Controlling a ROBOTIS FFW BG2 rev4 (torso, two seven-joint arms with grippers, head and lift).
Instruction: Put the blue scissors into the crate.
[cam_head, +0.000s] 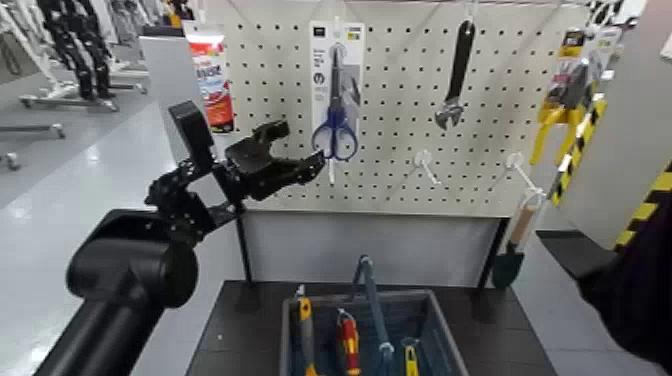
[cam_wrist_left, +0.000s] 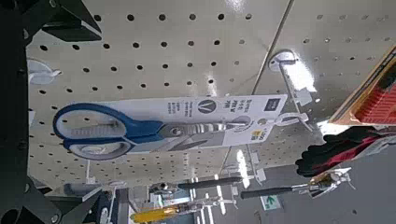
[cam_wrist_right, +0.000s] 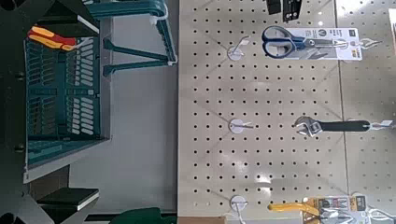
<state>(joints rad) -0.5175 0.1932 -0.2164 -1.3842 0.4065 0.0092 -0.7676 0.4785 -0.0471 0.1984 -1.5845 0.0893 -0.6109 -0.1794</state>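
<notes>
The blue scissors (cam_head: 335, 128) hang on their tall white and grey card on the pegboard (cam_head: 400, 150), handles down. They also show close up in the left wrist view (cam_wrist_left: 103, 131) and far off in the right wrist view (cam_wrist_right: 285, 37). My left gripper (cam_head: 293, 150) is open, raised just left of the scissors' handles and apart from them; its dark fingers (cam_wrist_left: 67, 21) are left of the card. The grey-blue crate (cam_head: 440, 325) stands below on the black table and shows in the right wrist view (cam_wrist_right: 61, 103). My right arm (cam_head: 635, 285) waits at the right edge.
A black wrench (cam_head: 456, 75) and yellow-handled pliers (cam_head: 560, 100) hang right of the scissors, a red and white pack (cam_head: 208, 75) to the left. Bare pegs (cam_head: 425, 165) stick out below. A green trowel (cam_head: 510, 260) hangs low at the right. Several hand tools (cam_head: 345, 340) lie in the crate.
</notes>
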